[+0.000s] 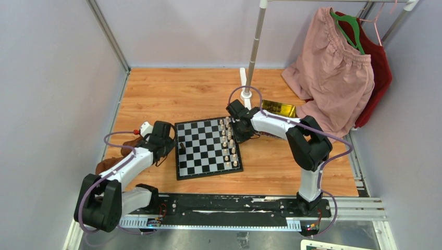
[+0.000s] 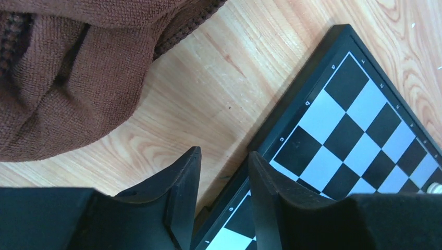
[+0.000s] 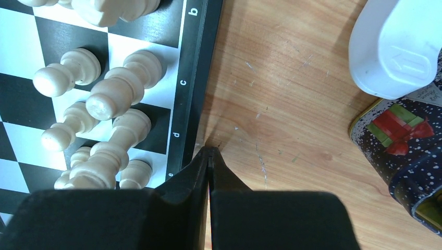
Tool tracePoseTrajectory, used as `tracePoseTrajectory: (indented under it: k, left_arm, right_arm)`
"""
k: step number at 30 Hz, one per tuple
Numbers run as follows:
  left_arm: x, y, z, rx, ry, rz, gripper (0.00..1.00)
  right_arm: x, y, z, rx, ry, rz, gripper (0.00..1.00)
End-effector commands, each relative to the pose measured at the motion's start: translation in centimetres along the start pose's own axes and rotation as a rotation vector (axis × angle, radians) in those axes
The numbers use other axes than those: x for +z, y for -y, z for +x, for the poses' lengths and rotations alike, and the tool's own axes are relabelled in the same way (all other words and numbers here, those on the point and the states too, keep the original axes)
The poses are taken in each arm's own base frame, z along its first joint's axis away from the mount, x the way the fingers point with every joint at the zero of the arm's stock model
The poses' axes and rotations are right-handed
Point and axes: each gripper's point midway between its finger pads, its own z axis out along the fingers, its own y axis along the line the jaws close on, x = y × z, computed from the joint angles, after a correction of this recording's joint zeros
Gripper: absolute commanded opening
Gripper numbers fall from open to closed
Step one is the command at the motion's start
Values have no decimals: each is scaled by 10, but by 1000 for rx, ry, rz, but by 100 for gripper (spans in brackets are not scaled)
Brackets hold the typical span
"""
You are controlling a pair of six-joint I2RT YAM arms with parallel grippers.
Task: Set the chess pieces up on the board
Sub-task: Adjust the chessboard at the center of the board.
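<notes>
Cloth (image 2: 68, 78), brown and bunched, is seen at 9 o'clock of the board (image 1: 203, 156). The left gripper (image 2: 224, 151) is held over the board's 9 o'clock rim, fingers parted and empty, probably so that a dark piece can be taken. One dark piece (image 1: 182, 148) is counted, standing near that rim. Cream pieces (image 1: 229, 143) are ranked in two files along the 3 o'clock edge, judged their home rows. Their number cannot be told surely. The right gripper (image 3: 209, 151) is kept off the rim at 2 o'clock, fingers pressed together on nothing.
</notes>
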Motion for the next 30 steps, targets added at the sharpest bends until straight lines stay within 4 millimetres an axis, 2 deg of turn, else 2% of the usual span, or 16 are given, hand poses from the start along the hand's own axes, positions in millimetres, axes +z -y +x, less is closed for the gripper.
tracePoseTrajectory:
  k: [1, 6, 15, 30]
  left_arm:
    - [7, 14, -10, -74, 32, 48, 48]
    - [15, 19, -5, -130, -4, 71, 50]
    - [27, 31, 5, -177, -66, 85, 45]
    - [42, 65, 0, -186, -96, 126, 42]
  right_arm:
    - [-5, 9, 3, -12, 1, 25, 4]
    - [-5, 9, 3, -13, 2, 25, 5]
    - [-1, 10, 4, -12, -7, 29, 5]
    - [4, 17, -8, 5, -7, 23, 5]
